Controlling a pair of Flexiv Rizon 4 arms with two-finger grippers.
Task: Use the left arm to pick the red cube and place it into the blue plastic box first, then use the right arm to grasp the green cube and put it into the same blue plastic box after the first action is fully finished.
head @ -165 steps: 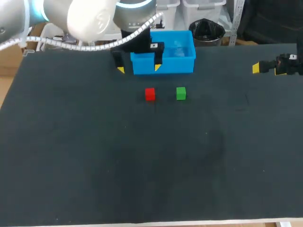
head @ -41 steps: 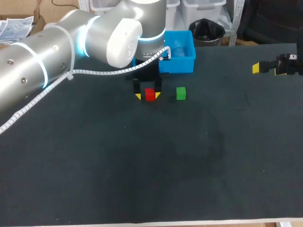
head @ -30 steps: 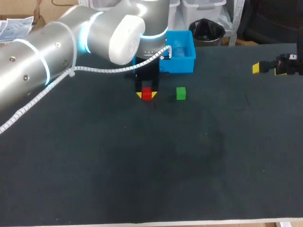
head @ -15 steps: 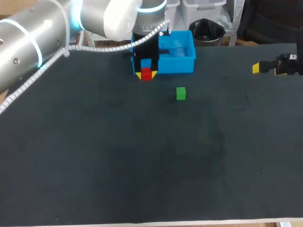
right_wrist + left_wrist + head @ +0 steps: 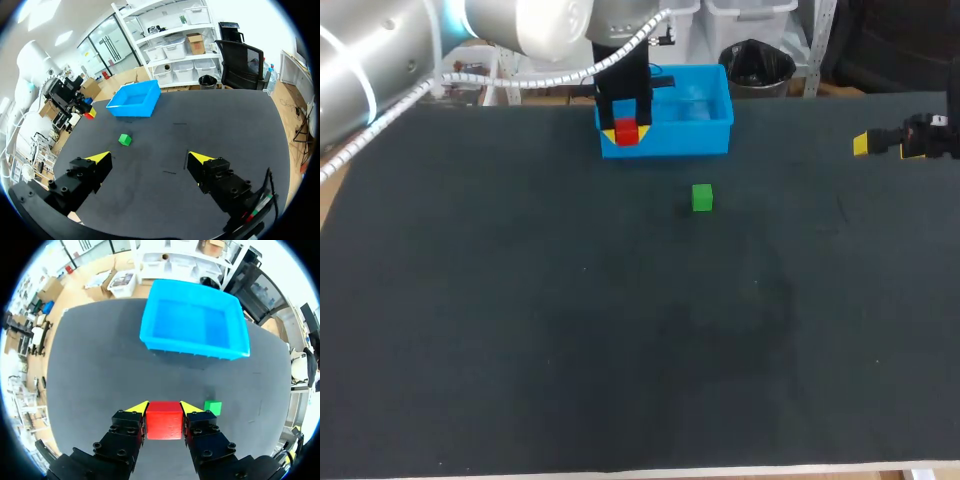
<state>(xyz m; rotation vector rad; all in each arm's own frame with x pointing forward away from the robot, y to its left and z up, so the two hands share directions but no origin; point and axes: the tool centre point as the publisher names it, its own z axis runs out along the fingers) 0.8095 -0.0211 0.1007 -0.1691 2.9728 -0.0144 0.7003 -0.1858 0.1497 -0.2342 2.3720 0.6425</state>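
- Two flat opposite faces of the red cube [image 5: 164, 421] are clamped by the left gripper [image 5: 164, 407]; it looks light and rigid.
- Empty, the right gripper [image 5: 150, 158] hangs spread.

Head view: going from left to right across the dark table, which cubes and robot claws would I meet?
Left gripper shut on the red cube → green cube → right gripper, open at the table's right edge.

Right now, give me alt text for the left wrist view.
The left claw grips a red cube between its yellow tips. Ahead sits an empty blue box; a green cube lies on the table beside the claw.
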